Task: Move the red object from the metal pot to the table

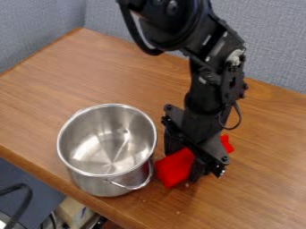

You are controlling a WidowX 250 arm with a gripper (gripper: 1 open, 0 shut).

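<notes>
Placement stage of the transfer. The bright red, elongated rectangular block point(182, 166) was already outside the shiny round steel pot point(107, 148), low over the brown wooden worktop point(72, 67) just to the right of the pot's wall. The black claw point(195, 161) pointed straight down and pinched the block across its middle, the red ends projecting on either side of the jaws. The pot's interior appeared empty. Whether the block's underside rested on the wood or sat a little above it could not be told from this view, since the near end hid the contact line. Judged from this arrangement, lifting out was complete and only the set-down remained. The next move called for settling the block flat on the wood, spreading the jaws, and rising clear without nudging the block or the pot's near handle point(141, 182).
</notes>
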